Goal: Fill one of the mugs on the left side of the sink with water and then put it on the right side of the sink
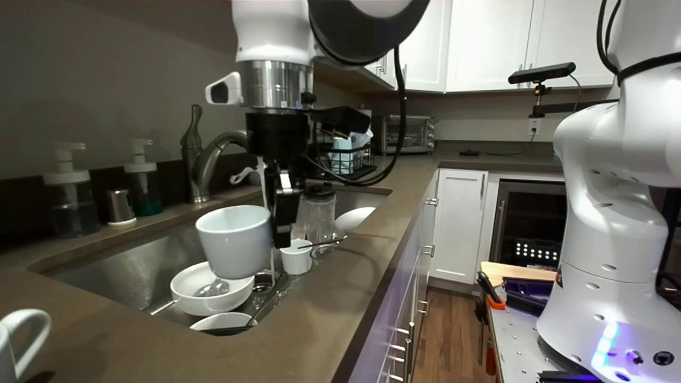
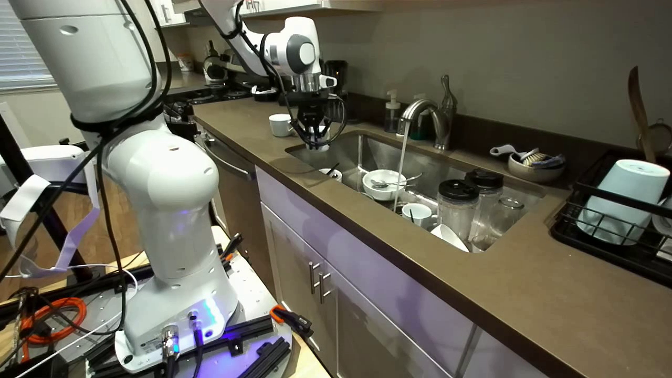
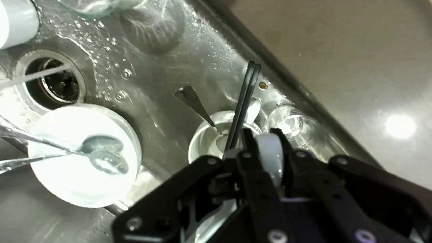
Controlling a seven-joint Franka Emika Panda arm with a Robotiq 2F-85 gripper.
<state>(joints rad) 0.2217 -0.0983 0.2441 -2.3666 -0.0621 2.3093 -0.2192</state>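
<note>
Grey-brown counter (image 1: 298,340) rims the sink (image 1: 122,271) beneath the gripper (image 3: 265,136), which holds the mug (image 1: 234,244) just beside it, pinched by the handle (image 3: 271,157). When full, the mug could swivel in so narrow a pinch and spill. Droplets (image 3: 108,42) bead the sink below; white cupboards (image 1: 489,42) hang well beyond the gripper.

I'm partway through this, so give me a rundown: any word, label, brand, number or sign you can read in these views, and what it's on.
No text can be read in any view.
On the mug: no lettering on the side that shows.
On the robot base: any small markings are too small to read.
On the toaster oven: any control markings are too small to read.
</note>
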